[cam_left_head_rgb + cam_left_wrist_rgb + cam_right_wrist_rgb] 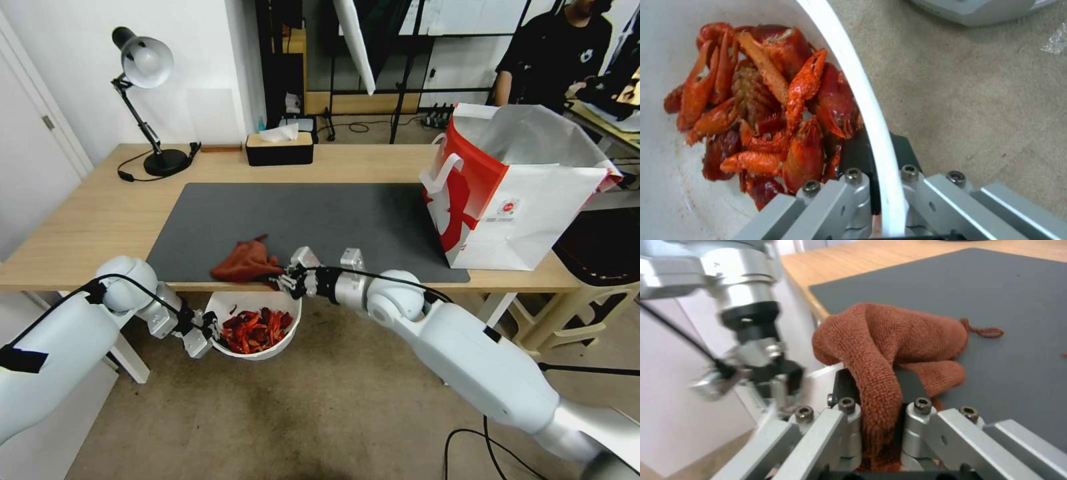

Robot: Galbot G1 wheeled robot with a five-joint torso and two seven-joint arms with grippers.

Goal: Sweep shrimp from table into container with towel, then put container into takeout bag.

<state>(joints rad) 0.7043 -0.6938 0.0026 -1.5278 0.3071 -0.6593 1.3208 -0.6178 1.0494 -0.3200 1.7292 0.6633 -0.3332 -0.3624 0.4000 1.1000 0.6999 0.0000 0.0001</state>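
The left claw [208, 331] is clamping the rim of the round white plastic container [283, 350], one finger inside the wall and one outside, holding it just below the near edge of the long light wood-grain bench [87, 227]. The glossy red-orange shrimp [257, 331] are lying heaped inside the container (claws and shells tangled together in the left wrist view). The right claw [285, 279] is pinching the small rust-red fuzzy towel [245, 261] between its fingers, the cloth bunching on the front edge of the dark grey rectangular mat [320, 220], right above the container. The large white paper takeout bag [527, 220] with its red side panel is standing upright at the mat's right end, well apart from both claws.
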